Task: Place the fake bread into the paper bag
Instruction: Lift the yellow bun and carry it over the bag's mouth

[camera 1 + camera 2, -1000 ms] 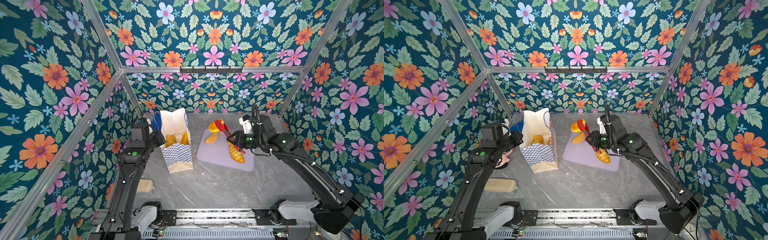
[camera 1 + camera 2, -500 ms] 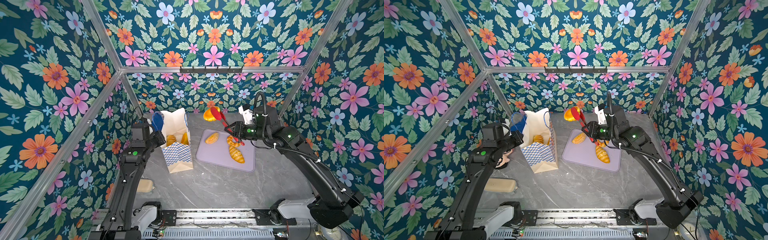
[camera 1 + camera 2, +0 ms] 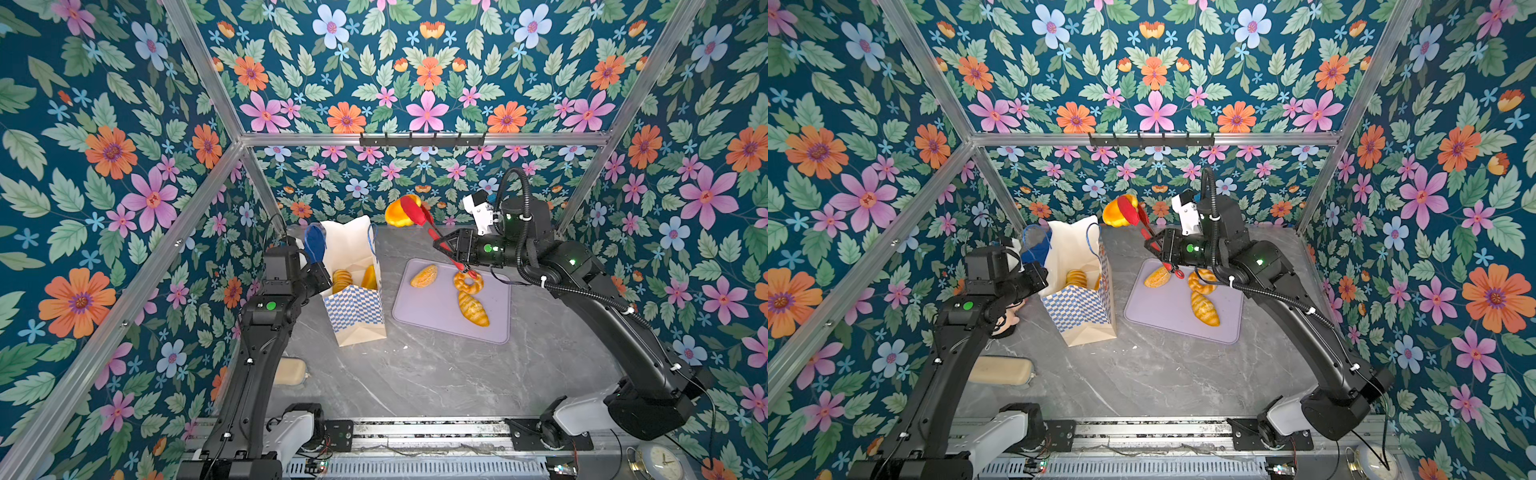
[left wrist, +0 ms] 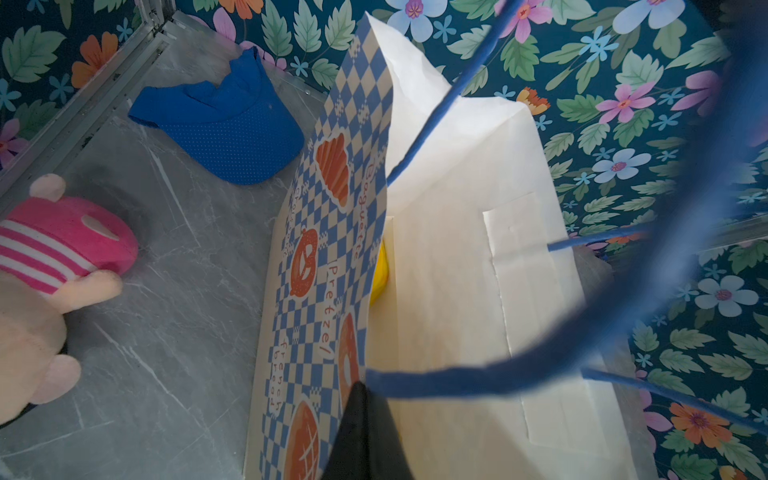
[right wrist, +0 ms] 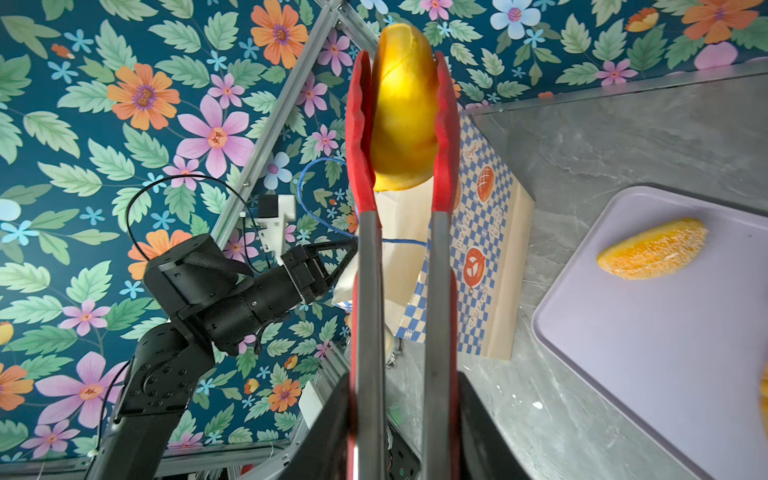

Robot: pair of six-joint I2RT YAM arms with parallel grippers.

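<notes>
The paper bag (image 3: pixel 353 307) stands open at the left, with two fake breads (image 3: pixel 341 280) inside it. My left gripper (image 3: pixel 328 282) is shut on the bag's left wall at the rim (image 4: pixel 363 390). My right gripper (image 3: pixel 451 249) is shut on red tongs (image 3: pixel 432 237), and their red pads (image 5: pixel 359 124) squeeze a golden bun (image 5: pixel 403 112). That bun (image 3: pixel 397 214) hangs high near the back wall, just right of the bag's mouth. An oval bun (image 3: pixel 424 276), a ring doughnut (image 3: pixel 468 282) and a long loaf (image 3: pixel 473 308) lie on the lavender tray (image 3: pixel 432 320).
A blue cap (image 4: pixel 224 124) lies to the back left of the bag. A pink-striped plush doll (image 4: pixel 50 266) sits left of it, by the left arm. A beige block (image 3: pixel 291 372) lies at the front left. Floral walls with metal rails close in three sides.
My right gripper has lifted the tongs and the golden bun off the tray, up and leftward toward the bag. The left gripper stays at the bag's rim.
</notes>
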